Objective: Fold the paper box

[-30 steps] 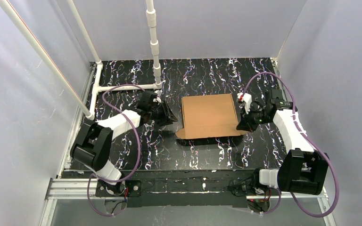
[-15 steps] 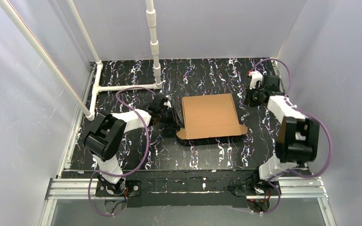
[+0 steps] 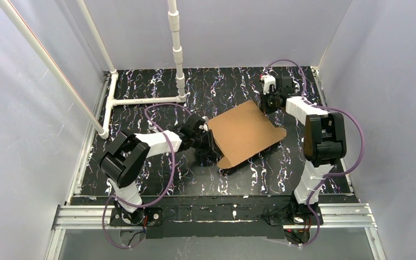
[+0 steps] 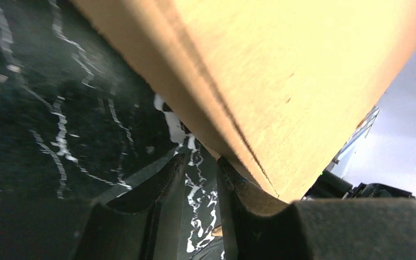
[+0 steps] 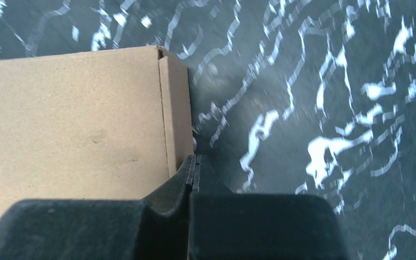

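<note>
The left end effector (image 4: 200, 162) is seen with its fingers (image 4: 160, 195) set a narrow gap apart, and the black, white-veined table (image 4: 43, 108) is visible through that gap. The edge of the paper box (image 4: 292, 76) is laid over the outer side of one finger. Whether any cardboard is clamped between the two fingers cannot be told. In this wrist view a brown face of the box is seen raised above the table and slanted, with a crease line running along its edge.

The right end effector (image 5: 193, 160) is clenched, its fingers pressed together with nothing between them. Its tip is placed just beside a narrow side panel at one corner of the box. Contact cannot be confirmed.

From above, the box is found near the middle of the table, with its brown lid down but its near flap still sticking out, and turned at an angle to the table edges. Its left corner is met by the left end effector, and its far corner lies near the right end effector. A dark shadow is cast beneath its near edge.

The left arm is stretched low across the table from its base, while the right arm is reached toward the far right corner. Purple cables (image 3: 171, 168) are looped along both arms. A white pipe frame (image 3: 177, 49) is stood at the far left of the table, and the scene is enclosed by pale walls (image 3: 238, 32).
</note>
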You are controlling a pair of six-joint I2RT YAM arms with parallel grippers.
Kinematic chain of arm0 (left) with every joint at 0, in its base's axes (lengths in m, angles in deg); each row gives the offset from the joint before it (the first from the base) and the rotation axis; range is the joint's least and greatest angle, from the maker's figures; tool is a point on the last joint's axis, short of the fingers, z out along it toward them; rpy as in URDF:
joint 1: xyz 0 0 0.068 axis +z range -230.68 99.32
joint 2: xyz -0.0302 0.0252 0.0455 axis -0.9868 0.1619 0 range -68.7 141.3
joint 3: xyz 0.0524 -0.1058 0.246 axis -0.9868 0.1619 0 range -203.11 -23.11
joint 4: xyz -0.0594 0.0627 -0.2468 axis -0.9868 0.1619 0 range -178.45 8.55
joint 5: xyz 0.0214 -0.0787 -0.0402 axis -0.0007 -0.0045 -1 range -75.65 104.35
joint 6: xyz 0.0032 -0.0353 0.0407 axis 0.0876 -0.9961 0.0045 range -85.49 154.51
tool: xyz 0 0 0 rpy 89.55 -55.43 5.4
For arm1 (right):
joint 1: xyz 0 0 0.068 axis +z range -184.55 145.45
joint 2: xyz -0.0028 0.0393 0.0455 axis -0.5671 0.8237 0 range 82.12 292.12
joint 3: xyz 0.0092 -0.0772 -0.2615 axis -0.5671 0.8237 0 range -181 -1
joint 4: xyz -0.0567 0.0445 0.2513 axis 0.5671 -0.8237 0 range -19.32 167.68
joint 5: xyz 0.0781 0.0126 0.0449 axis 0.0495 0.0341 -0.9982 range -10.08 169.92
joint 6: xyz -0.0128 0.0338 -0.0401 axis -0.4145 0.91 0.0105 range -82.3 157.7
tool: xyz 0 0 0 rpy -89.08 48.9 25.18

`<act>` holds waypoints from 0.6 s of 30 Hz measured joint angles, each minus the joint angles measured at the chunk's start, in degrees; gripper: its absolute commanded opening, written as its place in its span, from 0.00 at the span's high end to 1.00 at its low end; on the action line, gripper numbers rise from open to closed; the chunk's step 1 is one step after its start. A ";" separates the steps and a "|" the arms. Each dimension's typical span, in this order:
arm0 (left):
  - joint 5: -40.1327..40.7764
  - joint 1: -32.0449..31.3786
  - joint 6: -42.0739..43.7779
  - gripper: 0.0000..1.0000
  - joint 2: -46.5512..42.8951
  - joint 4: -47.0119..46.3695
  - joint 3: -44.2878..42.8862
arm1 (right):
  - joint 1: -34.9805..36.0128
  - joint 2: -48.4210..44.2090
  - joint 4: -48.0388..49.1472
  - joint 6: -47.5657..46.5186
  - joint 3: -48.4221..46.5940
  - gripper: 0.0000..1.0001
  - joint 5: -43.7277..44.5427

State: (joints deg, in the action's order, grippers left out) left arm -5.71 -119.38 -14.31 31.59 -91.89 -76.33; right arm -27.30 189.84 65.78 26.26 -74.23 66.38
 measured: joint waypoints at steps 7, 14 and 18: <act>0.24 -4.22 -2.36 0.72 -0.22 -1.70 1.36 | 3.82 4.02 -1.18 -1.90 -6.75 0.90 -0.94; 4.20 -4.02 -3.17 0.69 -9.07 -3.82 10.49 | 1.49 1.51 -3.41 -0.55 -7.15 0.54 4.00; 6.38 -4.02 -1.90 0.57 -18.34 -2.16 14.75 | -4.87 -8.72 -3.28 0.28 -2.05 0.32 1.64</act>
State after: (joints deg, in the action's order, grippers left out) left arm 0.67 -123.40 -16.21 13.25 -94.06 -61.57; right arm -32.18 181.12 62.50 26.55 -76.28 68.02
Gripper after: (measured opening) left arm 0.332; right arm 0.527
